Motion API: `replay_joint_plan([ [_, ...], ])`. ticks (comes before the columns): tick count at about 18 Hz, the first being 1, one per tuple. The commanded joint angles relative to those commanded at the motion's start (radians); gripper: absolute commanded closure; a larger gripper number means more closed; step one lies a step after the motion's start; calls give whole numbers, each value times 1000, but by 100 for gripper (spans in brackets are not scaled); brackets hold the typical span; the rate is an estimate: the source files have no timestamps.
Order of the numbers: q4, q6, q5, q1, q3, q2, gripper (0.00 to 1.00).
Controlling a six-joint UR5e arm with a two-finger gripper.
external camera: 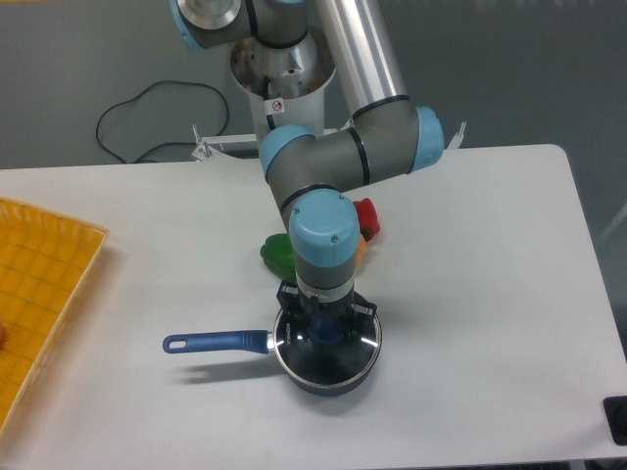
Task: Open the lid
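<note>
A dark blue saucepan with a long blue handle pointing left sits on the white table near the front. The clear glass lid with a silver rim rests on it, and its blue knob shows just under my wrist. My gripper points straight down over the lid's centre, right at the knob. The wrist hides the fingers, so I cannot tell whether they are closed on the knob.
Green, red and orange toy items lie just behind the pan, partly hidden by the arm. A yellow tray stands at the left edge. A black cable lies behind the table.
</note>
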Motion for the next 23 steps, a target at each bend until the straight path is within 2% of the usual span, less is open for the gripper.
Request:
replay_joint_plan([
  [6, -2, 3, 0, 0, -2, 17, 42],
  [16, -15, 47, 3, 8, -9, 90, 43],
  [23, -129, 179, 3, 72, -2, 146, 43],
])
